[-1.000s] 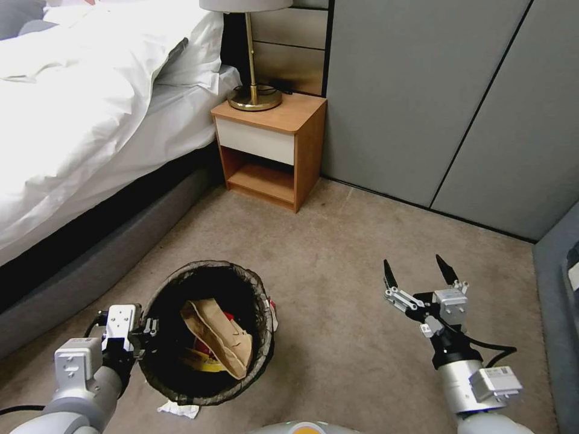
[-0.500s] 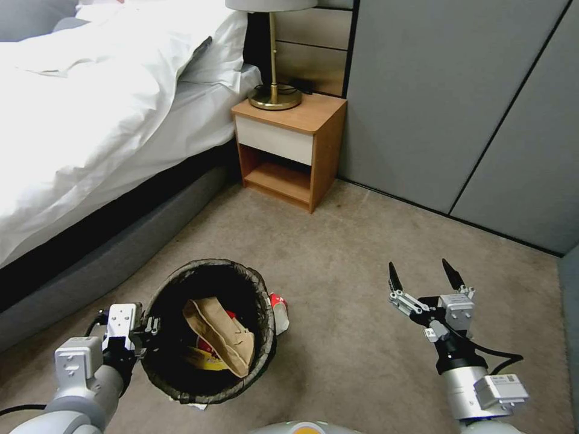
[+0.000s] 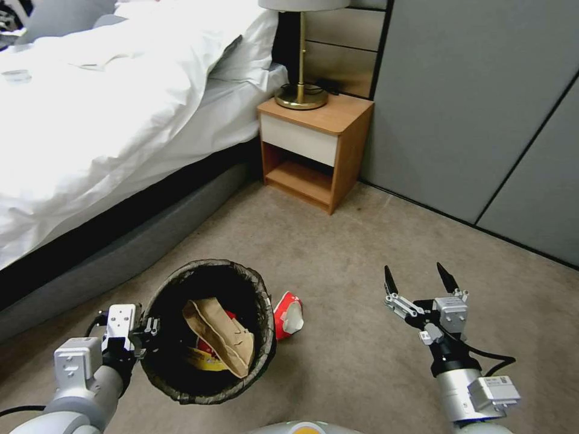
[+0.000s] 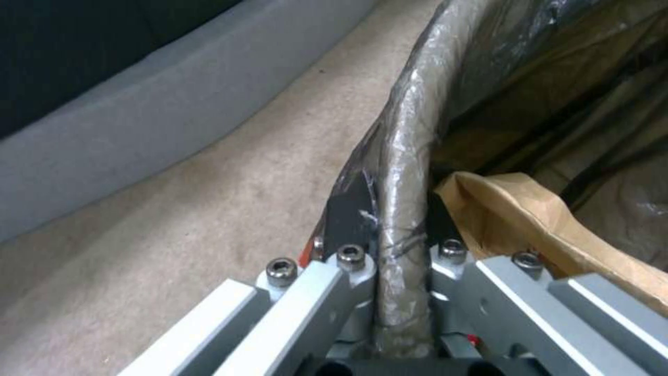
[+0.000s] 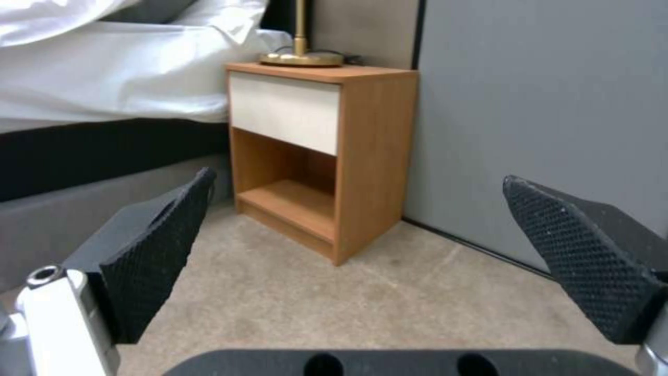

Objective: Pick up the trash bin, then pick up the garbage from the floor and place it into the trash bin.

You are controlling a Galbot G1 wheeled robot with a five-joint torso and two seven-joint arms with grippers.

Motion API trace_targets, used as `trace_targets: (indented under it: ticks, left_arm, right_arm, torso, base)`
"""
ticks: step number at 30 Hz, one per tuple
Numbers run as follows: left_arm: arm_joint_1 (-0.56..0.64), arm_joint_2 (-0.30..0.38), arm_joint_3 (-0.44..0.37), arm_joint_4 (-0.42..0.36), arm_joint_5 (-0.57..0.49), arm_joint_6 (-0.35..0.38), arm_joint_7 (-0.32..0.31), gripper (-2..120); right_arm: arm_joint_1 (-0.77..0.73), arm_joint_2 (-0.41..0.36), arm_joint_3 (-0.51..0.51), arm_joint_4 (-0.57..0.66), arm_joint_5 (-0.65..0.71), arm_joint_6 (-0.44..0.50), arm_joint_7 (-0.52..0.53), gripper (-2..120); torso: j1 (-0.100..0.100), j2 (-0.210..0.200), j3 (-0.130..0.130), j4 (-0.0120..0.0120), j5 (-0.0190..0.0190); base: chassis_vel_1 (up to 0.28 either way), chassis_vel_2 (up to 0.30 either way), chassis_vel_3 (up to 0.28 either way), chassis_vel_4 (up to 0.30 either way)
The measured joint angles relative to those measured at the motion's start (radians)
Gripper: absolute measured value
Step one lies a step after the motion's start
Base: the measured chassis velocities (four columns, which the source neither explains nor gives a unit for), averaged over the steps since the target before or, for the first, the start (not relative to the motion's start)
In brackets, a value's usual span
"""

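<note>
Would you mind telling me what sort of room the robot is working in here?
Most likely a bedroom, perhaps a hotel room: a bed with white bedding, a wooden nightstand carrying a brass lamp, and a carpeted floor.

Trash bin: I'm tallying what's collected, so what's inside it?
Inside the bin: a brown paper bag over red and yellow wrappers. Anything beneath is hidden.

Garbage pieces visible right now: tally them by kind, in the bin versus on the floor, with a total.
Brown paper bag, in the trash bin: 1
Yellow wrapper, in the bin: 1
Red packet, partly hidden in the bin: 1
Red-and-white packet, on the carpet beside the bin: 1
Total: 4
</note>
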Motion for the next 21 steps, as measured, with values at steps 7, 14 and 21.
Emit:
trace_targets:
  ticks: [7,14,21]
  left_arm:
    - [0.000,0.003,-0.001,0.000,-0.001,0.000,0.001,1]
    - [-0.001,0.006,-0.001,0.000,-0.002,0.000,0.002,1]
    - [0.000,0.006,-0.002,0.000,-0.002,0.000,0.002,1]
  right_arm:
    - [0.000,0.008,-0.012,-0.006,0.000,-0.004,0.006,100]
    - [-0.005,0.016,-0.028,-0.011,-0.003,-0.010,0.011,100]
    - [-0.004,0.017,-0.037,-0.015,-0.001,-0.018,0.014,100]
  torso:
    - [0.000,0.000,0.000,0.0000,0.0000]
    - [0.000,0.000,0.000,0.0000,0.0000]
    - [0.000,0.000,0.000,0.0001,0.0000]
  base:
    - [0.028,0.030,0.022,0.023]
    - [0.031,0.038,0.054,0.043]
    - [0.063,0.058,0.051,0.050]
